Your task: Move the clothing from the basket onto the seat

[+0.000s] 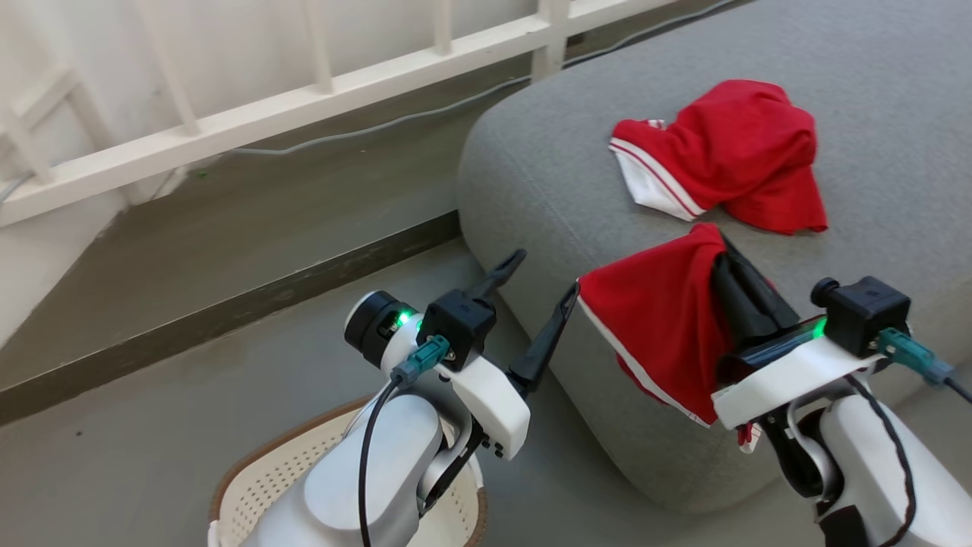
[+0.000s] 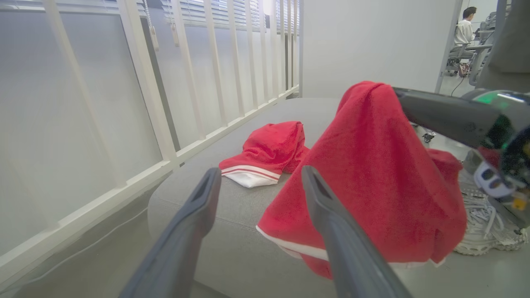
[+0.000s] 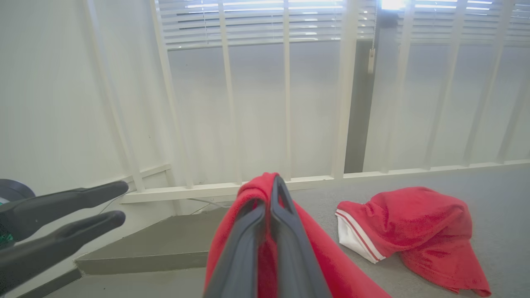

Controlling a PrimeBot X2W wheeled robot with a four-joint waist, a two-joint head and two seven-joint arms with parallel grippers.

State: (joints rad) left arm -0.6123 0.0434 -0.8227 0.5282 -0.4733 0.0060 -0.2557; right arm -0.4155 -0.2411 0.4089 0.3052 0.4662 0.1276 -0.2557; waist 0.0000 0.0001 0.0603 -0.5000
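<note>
My right gripper (image 1: 720,247) is shut on a piece of red clothing (image 1: 661,319) with white striped trim, which hangs from its fingertips over the front left edge of the grey seat (image 1: 547,152). In the right wrist view the two fingers (image 3: 271,194) stand pressed together with the red cloth (image 3: 331,265) draped around them. A second piece of red and white clothing (image 1: 729,152) lies crumpled further back on the seat. My left gripper (image 1: 543,279) is open with nothing in it, just left of the hanging cloth (image 2: 372,174). The basket (image 1: 266,471) sits on the floor under my left arm.
A white railing (image 1: 319,83) runs along the wall behind the seat, above a low step and a cable. In the left wrist view a pale sneaker (image 2: 488,223) rests on the floor to the right, and a person (image 2: 463,29) sits far off.
</note>
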